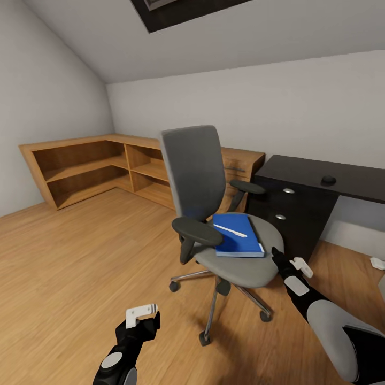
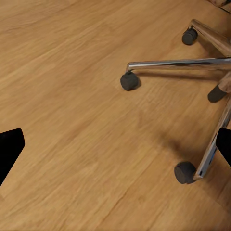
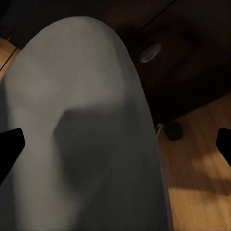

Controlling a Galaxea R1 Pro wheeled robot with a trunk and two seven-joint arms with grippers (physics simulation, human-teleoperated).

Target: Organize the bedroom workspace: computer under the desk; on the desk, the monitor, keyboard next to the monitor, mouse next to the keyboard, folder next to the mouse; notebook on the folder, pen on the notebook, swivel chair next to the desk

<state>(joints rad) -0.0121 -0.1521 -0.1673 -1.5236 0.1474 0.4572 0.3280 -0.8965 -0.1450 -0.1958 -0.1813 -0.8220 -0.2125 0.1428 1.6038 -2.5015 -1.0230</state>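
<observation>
Grey padded chair (image 1: 214, 203) sits on the wood floor (image 1: 80, 256) between a low wooden shelf (image 1: 85, 166) and the glossy black desk (image 1: 321, 176). Flat blue folder (image 1: 238, 235) lies on its seat, white pen (image 1: 231, 231) on top. Right gripper (image 1: 278, 255) reaches the seat edge and the left gripper (image 1: 143, 315) hovers low; both gape wide, empty.

Head view high, facing swivel chair (image 1: 214, 214); left wrist view near casters; right wrist view against seat.

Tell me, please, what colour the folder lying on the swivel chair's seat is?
Bright blue, with a white edge; the folder shows best in the head view.
</observation>
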